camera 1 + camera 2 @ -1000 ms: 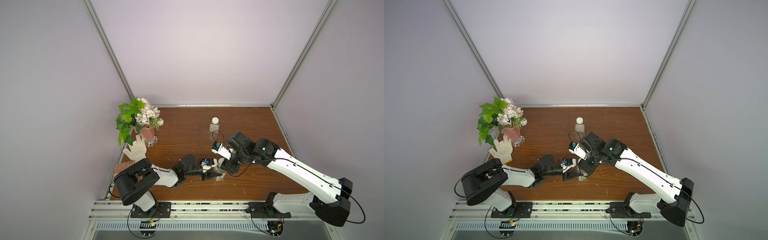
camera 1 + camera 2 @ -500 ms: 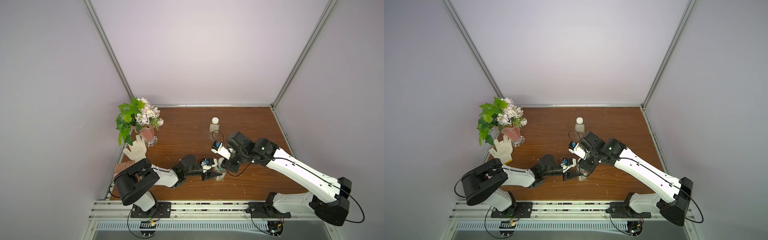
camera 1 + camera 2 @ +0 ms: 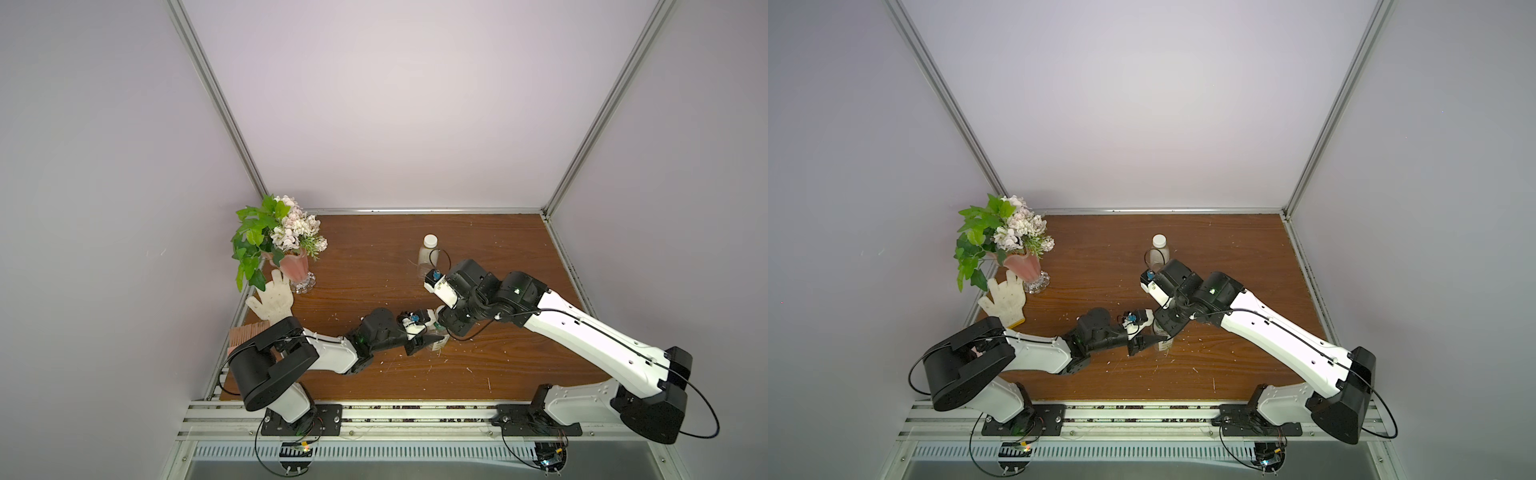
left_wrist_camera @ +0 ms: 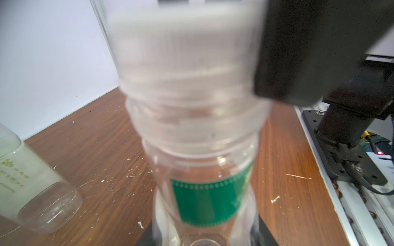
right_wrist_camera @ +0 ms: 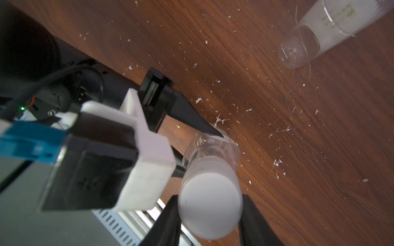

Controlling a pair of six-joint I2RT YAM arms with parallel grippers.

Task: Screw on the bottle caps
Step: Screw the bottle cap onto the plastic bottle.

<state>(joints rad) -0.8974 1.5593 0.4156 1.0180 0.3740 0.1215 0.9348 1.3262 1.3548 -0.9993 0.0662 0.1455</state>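
Note:
A clear bottle with a green label (image 4: 204, 191) is held up off the table, over the table's front middle, small in both top views (image 3: 439, 341) (image 3: 1165, 344). My left gripper (image 4: 204, 238) is shut on its lower body, reaching in from the left (image 3: 428, 338). A white bottle cap (image 5: 210, 204) sits on its neck, blurred in the left wrist view (image 4: 183, 42). My right gripper (image 5: 210, 213) comes from above and is shut on that cap, one black finger on each side. A second bottle (image 3: 427, 259) with a pale label stands farther back with a white cap (image 3: 430, 240) on it.
A pink vase of flowers (image 3: 291, 266) and a white glove (image 3: 272, 299) stand at the left edge. The metal rail (image 3: 415, 415) with both arm bases runs along the front. The second bottle (image 5: 319, 36) stands close behind the right wrist.
The right gripper's fingers have closed in on the cap. Both arms have stayed almost in place, and the left grip on the bottle is unchanged.

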